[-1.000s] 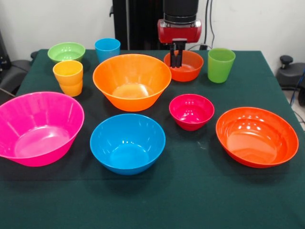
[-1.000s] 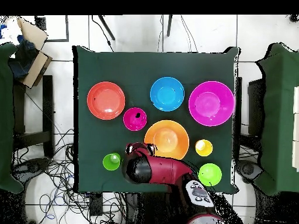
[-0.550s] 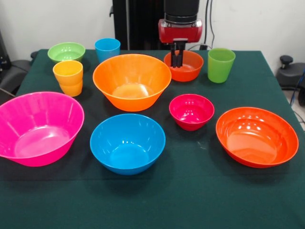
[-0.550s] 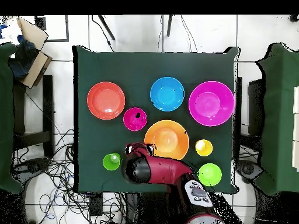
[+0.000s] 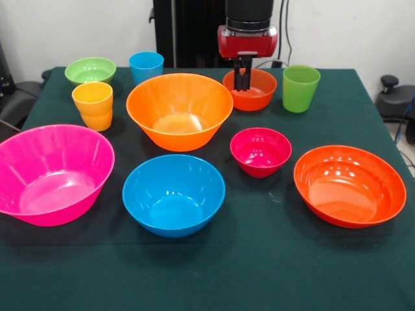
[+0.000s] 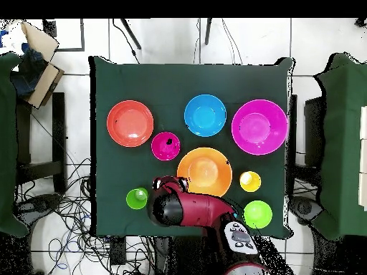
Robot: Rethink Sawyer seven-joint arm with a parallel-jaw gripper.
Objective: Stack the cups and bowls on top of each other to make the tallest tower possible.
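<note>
My gripper (image 5: 243, 85) hangs shut, holding nothing, just over the small orange-red bowl (image 5: 258, 94) at the table's far side. Right of that bowl stands the green cup (image 5: 300, 88). The big orange bowl (image 5: 179, 110) sits in the middle, with the blue cup (image 5: 146, 66), small green bowl (image 5: 90, 70) and yellow-orange cup (image 5: 93, 105) to its left. Nearer the camera are the big pink bowl (image 5: 52, 172), medium blue bowl (image 5: 174, 194), small magenta bowl (image 5: 260, 151) and wide red-orange bowl (image 5: 349, 184). No tower shows; each piece stands on its own.
In the overhead view the red arm (image 6: 193, 210) covers the small orange-red bowl and the blue cup. The dark green cloth (image 5: 259, 272) lies bare along the near edge. Chairs and cables flank the table (image 6: 104, 86).
The gripper has shifted a little to the right above the small orange-red bowl. The bowls and cups have not moved.
</note>
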